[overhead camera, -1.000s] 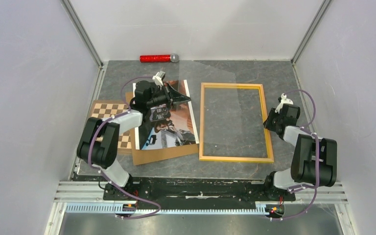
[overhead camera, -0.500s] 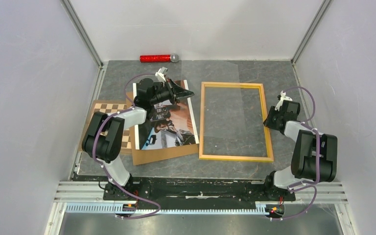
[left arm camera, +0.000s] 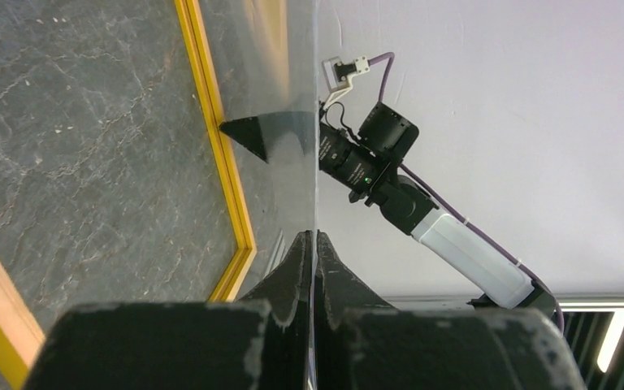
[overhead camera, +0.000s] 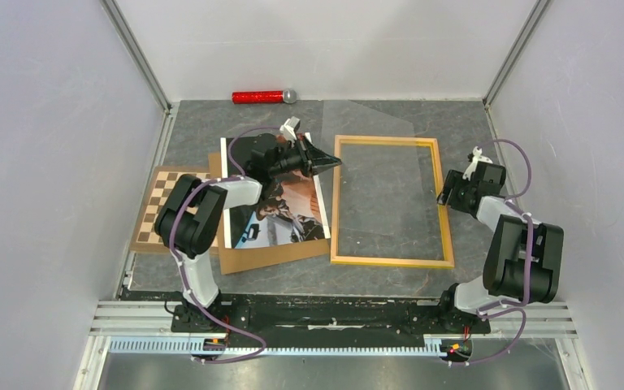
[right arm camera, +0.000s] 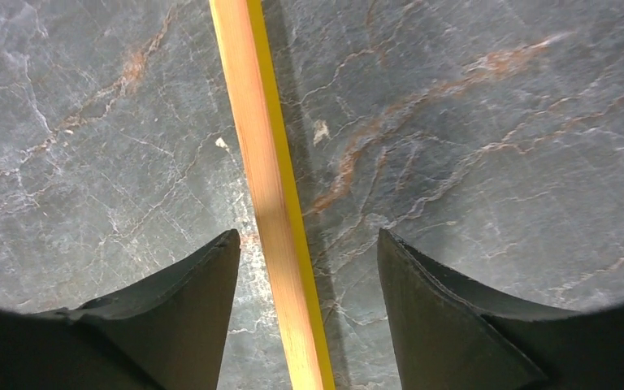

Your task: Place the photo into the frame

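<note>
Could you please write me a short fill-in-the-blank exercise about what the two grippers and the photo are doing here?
The left gripper is ____ on the clear sheet.
The right gripper is ____, its fingers either side of a rail of the frame.
The photo lies face ____ on the brown board.
Missing words: shut; open; up.

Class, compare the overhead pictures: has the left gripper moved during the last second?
Yes. The left gripper has moved rightward, from above the photo to the left rail of the frame, which has stayed put.
</note>
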`<action>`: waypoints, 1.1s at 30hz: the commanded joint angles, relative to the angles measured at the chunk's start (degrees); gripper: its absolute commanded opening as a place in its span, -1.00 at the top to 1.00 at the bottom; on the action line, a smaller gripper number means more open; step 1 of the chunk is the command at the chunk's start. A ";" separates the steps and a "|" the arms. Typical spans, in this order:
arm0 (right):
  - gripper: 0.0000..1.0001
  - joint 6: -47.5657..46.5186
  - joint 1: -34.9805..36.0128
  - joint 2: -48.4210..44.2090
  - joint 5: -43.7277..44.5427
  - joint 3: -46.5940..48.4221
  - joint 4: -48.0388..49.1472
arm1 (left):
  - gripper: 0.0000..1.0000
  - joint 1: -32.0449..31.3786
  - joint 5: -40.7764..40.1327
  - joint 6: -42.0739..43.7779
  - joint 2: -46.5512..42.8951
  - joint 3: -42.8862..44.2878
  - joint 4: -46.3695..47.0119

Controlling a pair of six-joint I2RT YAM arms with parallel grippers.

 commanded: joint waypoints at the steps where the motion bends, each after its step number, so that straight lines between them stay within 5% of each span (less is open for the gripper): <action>1: -0.32 -0.49 -2.65 -3.03 -2.08 4.39 -2.93 | 0.95 -2.14 -1.49 -2.65 2.31 4.40 5.91; 20: -0.26 -4.41 -15.85 -3.42 -19.72 3.31 -0.11 | 0.95 -7.91 -6.46 0.76 9.21 7.79 7.62; 33: -0.26 -10.87 -16.55 -8.70 -19.86 -2.06 1.95 | 0.95 -10.44 -10.66 3.76 12.40 4.95 12.95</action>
